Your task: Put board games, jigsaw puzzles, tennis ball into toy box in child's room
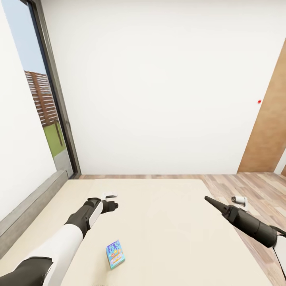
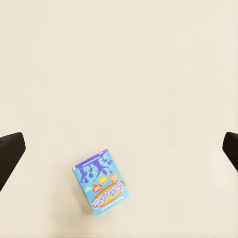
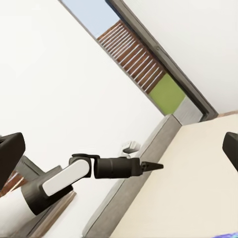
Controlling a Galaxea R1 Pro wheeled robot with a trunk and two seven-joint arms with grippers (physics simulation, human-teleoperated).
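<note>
A: One board game [image 1: 115,254] lies flat on the beige mattress of the bed [image 1: 167,238], nearest the robot, between the two outstretched arms. In the left wrist view the same blue box [image 2: 101,183] rests on plain mattress, with its cartoon print facing up.

B: State of the left gripper [image 1: 114,206]?

A: It is held out over the mattress, beyond the box and clear of it. The left wrist view shows both dark fingertips [image 2: 11,151] at opposite edges of the picture, spread wide, with nothing between them. The box sits below the gap, untouched.

B: And the right gripper [image 1: 209,200]?

A: It extends over the right part of the bed, well apart from the box. In the head view it appears as a closed point, yet the right wrist view shows fingertips [image 3: 10,152] far apart at the picture's edges, so the jaws stand wide and hold nothing.

B: Farther out?

A: A grey frame edge [image 1: 29,206] runs along the bed's left side below a window [image 1: 39,99]. Wooden floor [image 1: 254,190] lies to the right, then a white wall [image 1: 159,87] and a brown door [image 1: 270,131].
</note>
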